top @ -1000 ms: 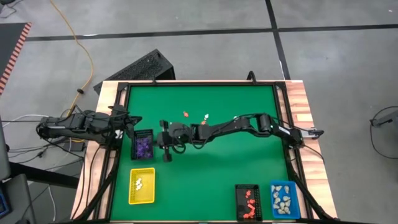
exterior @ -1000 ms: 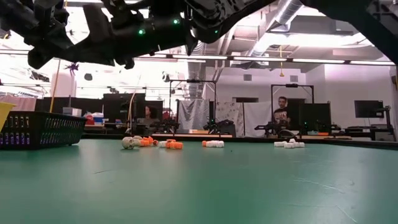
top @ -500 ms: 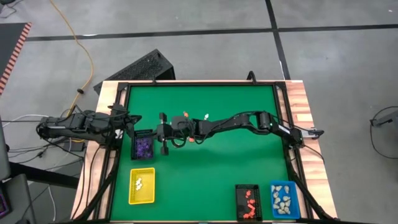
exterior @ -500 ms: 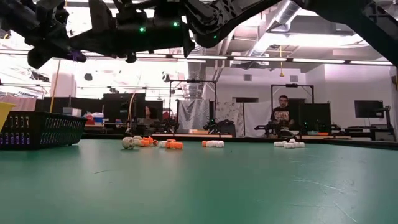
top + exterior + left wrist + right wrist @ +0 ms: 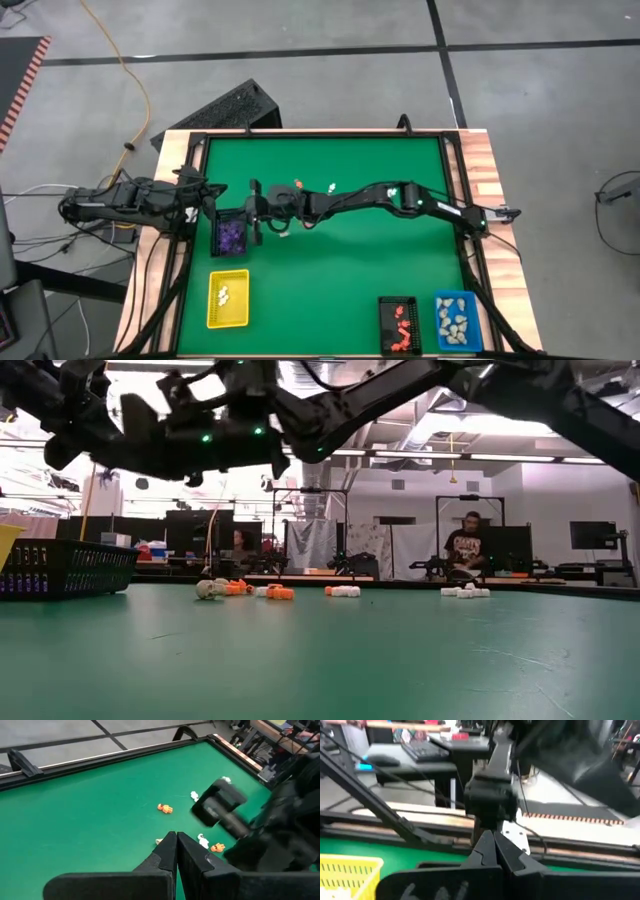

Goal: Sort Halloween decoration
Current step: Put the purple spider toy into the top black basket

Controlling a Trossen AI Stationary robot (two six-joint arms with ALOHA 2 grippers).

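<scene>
- High view: the green felt tabletop point(image 5: 330, 270) carries four small rectangular mesh trays: a black one holding purple pieces point(image 5: 230, 234) at the left edge, a yellow plastic one point(image 5: 227, 298) with a few white figurines below it, and a second black tray point(image 5: 399, 325) of orange-red pieces beside a blue tray point(image 5: 456, 320) of cream-beige ones at the lower right.
- Loose tiny Halloween figurines point(image 5: 298, 183), orange and white, lie near the tabletop's middle, just beyond the right arm's wrist; the left wrist view shows them scattered on the felt point(image 5: 165, 808), and the low view shows them in a row far back point(image 5: 280, 592).
- Right claw point(image 5: 253, 210), on the long dark arm stretched across the tabletop from the right side, sits at the right-hand rim of the tray with purple pieces; its fingers point(image 5: 487, 851) are pressed together, and whether anything is pinched between them cannot be told.
- Left claw point(image 5: 212, 198) hangs at the tabletop's left edge, just above that same tray, its fingers point(image 5: 172, 851) pressed together with nothing between them.
- Low view, far background: a person point(image 5: 465, 548) sits at a desk in the room.
</scene>
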